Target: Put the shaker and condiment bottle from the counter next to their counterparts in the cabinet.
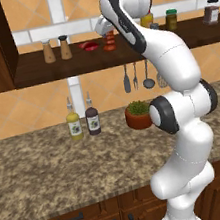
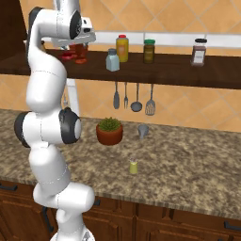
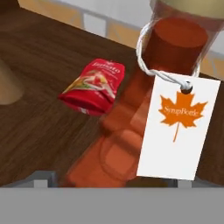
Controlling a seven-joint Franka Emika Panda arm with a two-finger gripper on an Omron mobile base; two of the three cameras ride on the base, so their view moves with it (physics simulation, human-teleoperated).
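Far to the left of the claw [image 2: 79, 46], on the same cabinet [image 2: 164, 70] shelf, stand two brown wooden shakers [image 1: 56, 49]. Nearer, just left of the claw, a red packet [image 3: 93, 85] lies flat on the wood. The claw itself is up at the shelf with its tips spread wide. The condiment bottle [image 3: 131, 113] stands upright between them, its white maple-leaf tag [image 3: 177, 127] hanging from the neck, and neither tip appears to press on it. To the claw's right along the shelf come a pale blue-grey shaker [image 2: 112, 60], a yellow bottle [image 2: 122, 48], a dark jar [image 2: 148, 51] and a spice jar [image 2: 199, 52]. Well below the claw, on the counter [image 2: 197, 169], a potted plant [image 2: 109, 131] sits, and farther right and forward the small shaker [image 2: 133, 166] stands alone.
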